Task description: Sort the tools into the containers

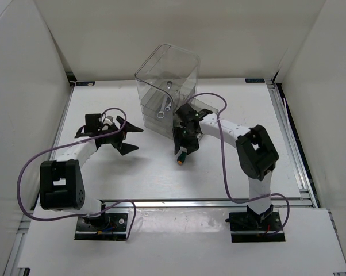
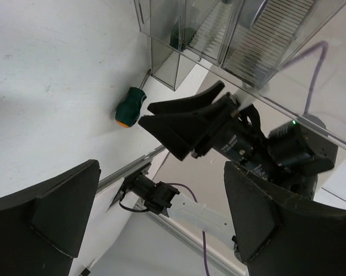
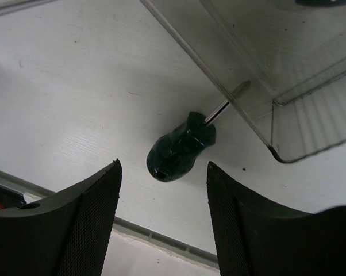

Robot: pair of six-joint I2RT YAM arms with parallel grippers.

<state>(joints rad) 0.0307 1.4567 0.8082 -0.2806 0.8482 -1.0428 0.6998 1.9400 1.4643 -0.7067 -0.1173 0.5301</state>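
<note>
White desk (image 1: 104, 172), clear organiser (image 1: 167, 86) at 12 o'clock with wrenches (image 1: 164, 106) inside. Right gripper (image 1: 184, 144) spread wide, angled down over a green screwdriver (image 3: 181, 146) at the organiser's 6 o'clock, tip right at its edge. Left gripper (image 1: 138, 140) also wide, empty, at 9 o'clock.

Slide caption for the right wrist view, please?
Open right gripper over a green screwdriver, its tip at the organiser edge.

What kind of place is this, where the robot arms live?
Probably a robot lab's test booth: plain white walls box in a table, the left arm and right arm are bolted at its near edge, and a clear organiser stands on it.
</note>
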